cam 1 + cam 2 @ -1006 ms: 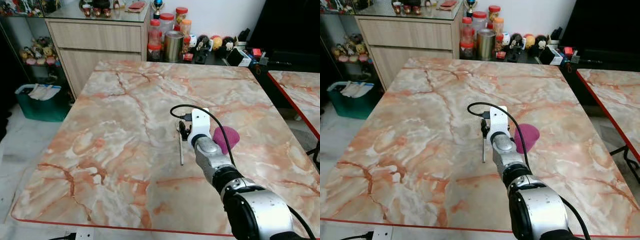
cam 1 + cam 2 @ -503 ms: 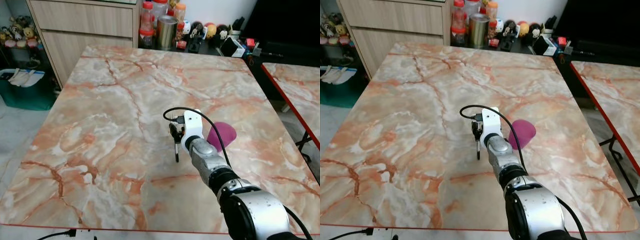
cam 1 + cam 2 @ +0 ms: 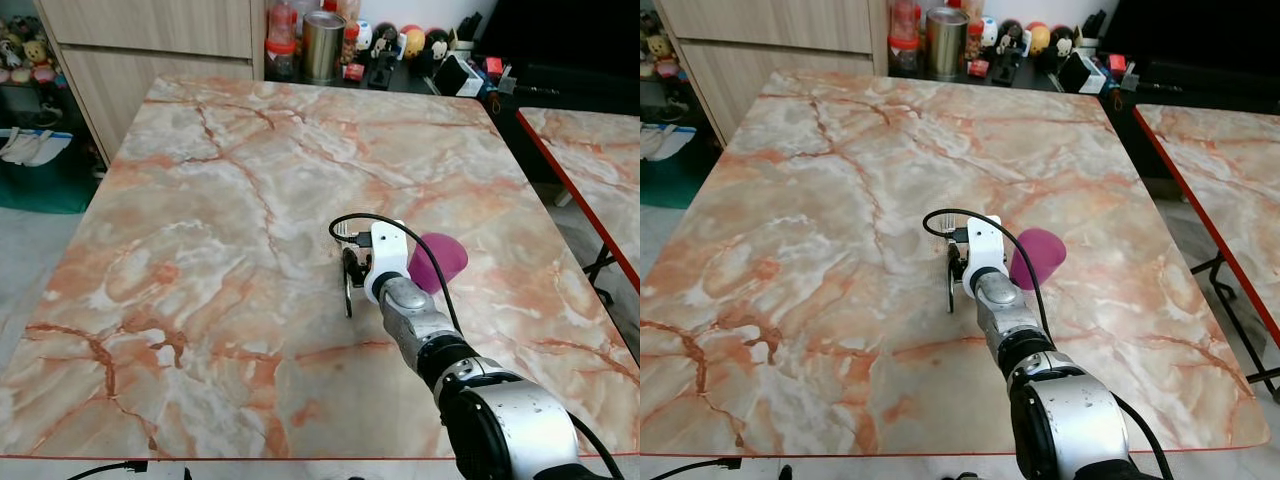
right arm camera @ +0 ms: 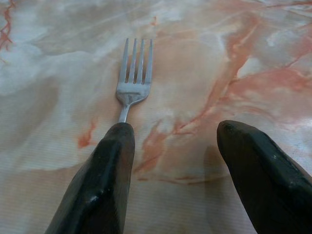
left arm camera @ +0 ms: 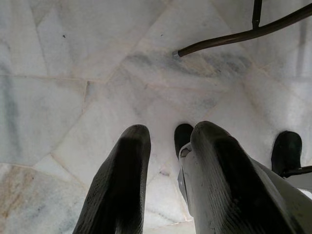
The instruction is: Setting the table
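Camera has tilted down and closed in since a second ago, so the cabinet top is gone from the head views; relative to the table (image 3: pixel 200 200), the right gripper (image 4: pixel 168 161) has come down to the top, and the fork (image 4: pixel 134 78) looks much as it did.

Fork lies flat on the marble near mid-table, just left of the pink cup (image 3: pixel 437 261), which sits beside the right wrist. In the right wrist view the fingers stand wide apart, gripping nothing — one finger (image 4: pixel 105 180) covers the fork's handle, the tines pointing away from the wrist. Whether that finger touches the handle I cannot tell.

Left gripper (image 5: pixel 165 185) hangs idle over the floor, fingers slightly parted, nothing between them.

Judgement: fork looks about to be picked up, grasp step in hand. To grasp cleanly — set the fingers astride the handle before closing, so the finger does not drag the handle and skew the fork; keep the wrist and its cable clear of the cup.
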Motion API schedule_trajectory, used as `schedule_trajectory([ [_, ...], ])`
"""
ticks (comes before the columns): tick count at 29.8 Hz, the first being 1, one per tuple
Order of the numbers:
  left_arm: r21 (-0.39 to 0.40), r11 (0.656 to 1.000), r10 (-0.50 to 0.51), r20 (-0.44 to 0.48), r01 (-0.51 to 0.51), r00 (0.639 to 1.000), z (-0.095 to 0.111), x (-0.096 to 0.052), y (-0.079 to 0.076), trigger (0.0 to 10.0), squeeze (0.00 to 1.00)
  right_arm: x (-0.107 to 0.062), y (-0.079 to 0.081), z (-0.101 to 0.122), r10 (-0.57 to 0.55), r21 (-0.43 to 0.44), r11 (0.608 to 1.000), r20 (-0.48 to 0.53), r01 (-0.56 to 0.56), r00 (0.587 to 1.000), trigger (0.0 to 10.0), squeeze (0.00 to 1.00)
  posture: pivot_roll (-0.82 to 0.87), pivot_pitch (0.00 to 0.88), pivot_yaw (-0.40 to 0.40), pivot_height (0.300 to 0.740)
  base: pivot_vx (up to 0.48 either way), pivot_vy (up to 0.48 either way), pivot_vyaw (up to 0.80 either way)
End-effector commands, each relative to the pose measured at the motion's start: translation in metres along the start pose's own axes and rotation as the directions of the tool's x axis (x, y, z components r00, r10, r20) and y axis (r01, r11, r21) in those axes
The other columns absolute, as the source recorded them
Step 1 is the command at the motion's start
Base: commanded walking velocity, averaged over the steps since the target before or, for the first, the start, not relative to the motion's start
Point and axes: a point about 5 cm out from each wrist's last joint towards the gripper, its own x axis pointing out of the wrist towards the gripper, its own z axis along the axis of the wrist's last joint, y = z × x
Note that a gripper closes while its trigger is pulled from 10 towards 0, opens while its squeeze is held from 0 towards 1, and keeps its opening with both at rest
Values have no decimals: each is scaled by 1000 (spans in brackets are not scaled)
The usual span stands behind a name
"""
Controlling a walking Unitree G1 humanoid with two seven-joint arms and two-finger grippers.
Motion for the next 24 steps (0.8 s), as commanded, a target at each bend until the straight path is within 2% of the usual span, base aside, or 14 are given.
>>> schedule_trajectory([
  [1,-15,997,-79,-253,78,964,-65,-33,-29,10000,0,0,2,-4,10,13,1000,-16,-9,1000,10000,0,69,201,-231,740,0,0,0],
  [8,-30,998,-58,-234,52,971,-63,-32,-25,10000,0,1,14,13,78,32,996,79,-81,994,10000,0,84,187,-236,740,0,0,0],
  [21,-40,998,-62,-227,54,972,-64,-33,-26,10000,0,2,16,26,72,70,994,135,-82,988,10000,0,100,157,-243,740,0,0,0],
  [24,-41,998,-62,-227,54,972,-63,-32,-27,10000,0,2,22,26,90,67,993,137,-100,986,10000,0,103,163,-247,740,0,0,0],
])
